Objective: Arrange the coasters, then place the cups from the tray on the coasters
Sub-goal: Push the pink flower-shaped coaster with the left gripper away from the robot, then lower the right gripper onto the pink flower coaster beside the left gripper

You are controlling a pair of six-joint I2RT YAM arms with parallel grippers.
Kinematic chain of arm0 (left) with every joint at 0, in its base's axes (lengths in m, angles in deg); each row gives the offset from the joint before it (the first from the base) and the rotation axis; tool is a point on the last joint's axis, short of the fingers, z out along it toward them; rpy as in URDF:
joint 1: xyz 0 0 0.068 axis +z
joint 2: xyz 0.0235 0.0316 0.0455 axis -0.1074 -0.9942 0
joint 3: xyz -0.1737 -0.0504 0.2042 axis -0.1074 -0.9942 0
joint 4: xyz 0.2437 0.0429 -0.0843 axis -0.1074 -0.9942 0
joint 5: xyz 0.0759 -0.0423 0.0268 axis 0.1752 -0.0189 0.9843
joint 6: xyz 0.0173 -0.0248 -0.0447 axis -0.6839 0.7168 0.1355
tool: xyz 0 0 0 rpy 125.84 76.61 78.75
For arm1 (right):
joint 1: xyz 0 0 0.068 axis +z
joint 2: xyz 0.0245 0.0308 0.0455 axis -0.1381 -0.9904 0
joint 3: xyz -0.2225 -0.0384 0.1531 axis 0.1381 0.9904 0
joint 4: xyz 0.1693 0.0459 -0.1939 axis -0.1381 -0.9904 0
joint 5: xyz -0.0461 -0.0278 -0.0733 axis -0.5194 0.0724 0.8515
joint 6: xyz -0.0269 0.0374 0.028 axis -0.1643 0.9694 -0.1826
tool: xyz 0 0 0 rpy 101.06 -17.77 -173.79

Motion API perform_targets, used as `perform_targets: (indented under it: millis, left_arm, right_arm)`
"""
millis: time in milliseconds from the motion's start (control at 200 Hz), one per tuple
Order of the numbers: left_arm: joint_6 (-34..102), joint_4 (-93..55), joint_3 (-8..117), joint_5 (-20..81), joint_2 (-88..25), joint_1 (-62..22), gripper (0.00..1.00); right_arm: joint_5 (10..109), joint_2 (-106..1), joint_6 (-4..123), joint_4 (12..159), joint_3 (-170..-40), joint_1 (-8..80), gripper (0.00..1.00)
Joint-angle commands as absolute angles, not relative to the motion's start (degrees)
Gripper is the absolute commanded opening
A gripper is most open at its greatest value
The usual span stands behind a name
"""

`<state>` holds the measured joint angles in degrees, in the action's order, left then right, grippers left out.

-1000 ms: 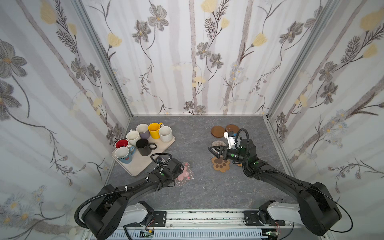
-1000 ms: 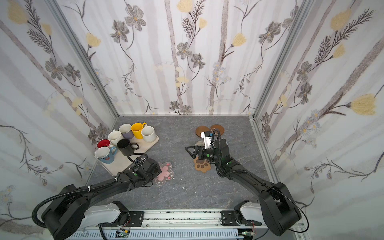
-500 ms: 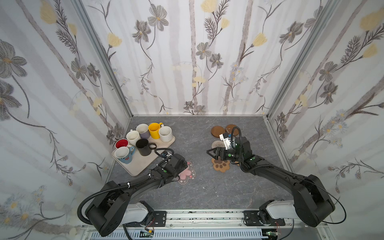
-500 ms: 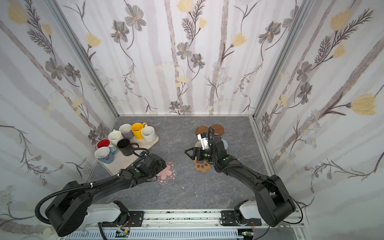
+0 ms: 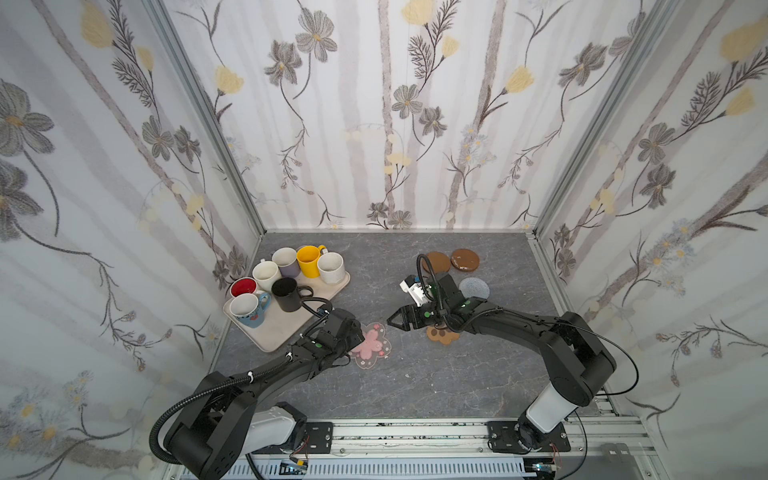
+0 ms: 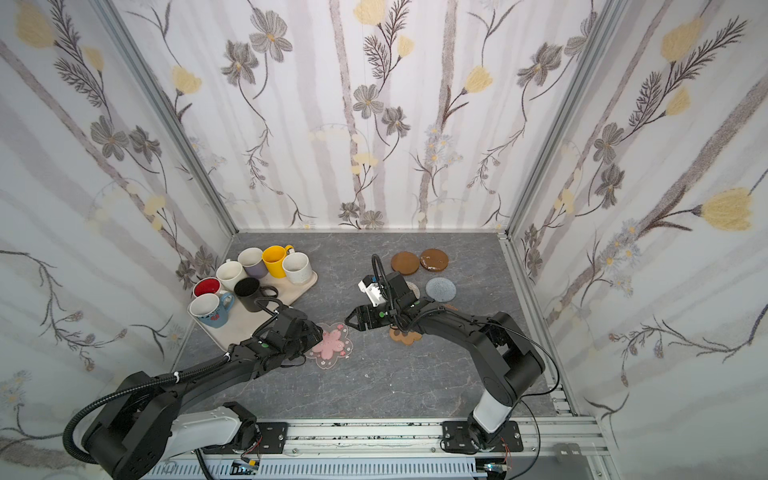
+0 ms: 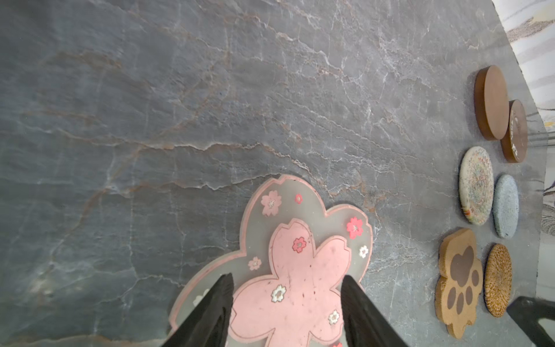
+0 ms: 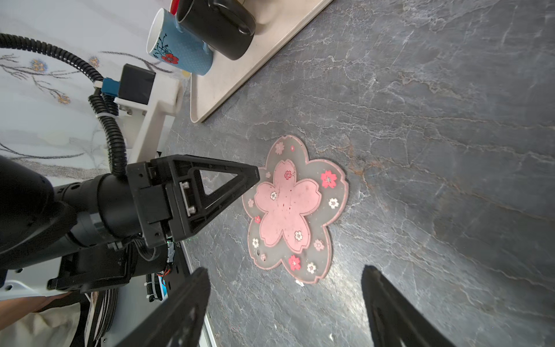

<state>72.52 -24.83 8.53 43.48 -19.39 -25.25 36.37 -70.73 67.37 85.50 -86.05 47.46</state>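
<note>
Change: right gripper (image 5: 394,322), jaws wide, has swung from paw coaster (image 5: 444,336) toward pink-flower coaster (image 5: 370,344) | left gripper (image 7: 286,278) narrowing but still parted over it, flat beside tray (image 5: 278,330) | Meaning: arranging unfinished; cups (image 5: 308,261) wait on tray.

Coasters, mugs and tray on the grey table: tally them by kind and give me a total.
Flat coasters, mixed shapes and materials: 7
Handled ceramic mugs: 7
Beige rectangular plastic tray: 1
Total: 15
</note>
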Motion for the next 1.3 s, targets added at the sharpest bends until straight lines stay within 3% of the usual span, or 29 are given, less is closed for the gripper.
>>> perform_targets:
  millis: [0,515,1294]
  left_arm:
    - [71.05,-21.44,7.33,42.00,-20.12,-24.83,0.59]
    - [70.40,-15.77,2.51,39.21,-21.15,-21.47,0.46]
    - [70.80,-10.67,-0.31,37.71,-24.41,-20.27,0.44]
  right_arm:
    - [34.09,-73.85,65.91,84.38,-88.78,47.99,0.80]
    - [32.52,-84.41,65.12,82.20,-95.80,49.51,0.75]
    - [32.36,-92.52,65.56,81.62,-100.59,50.64,0.71]
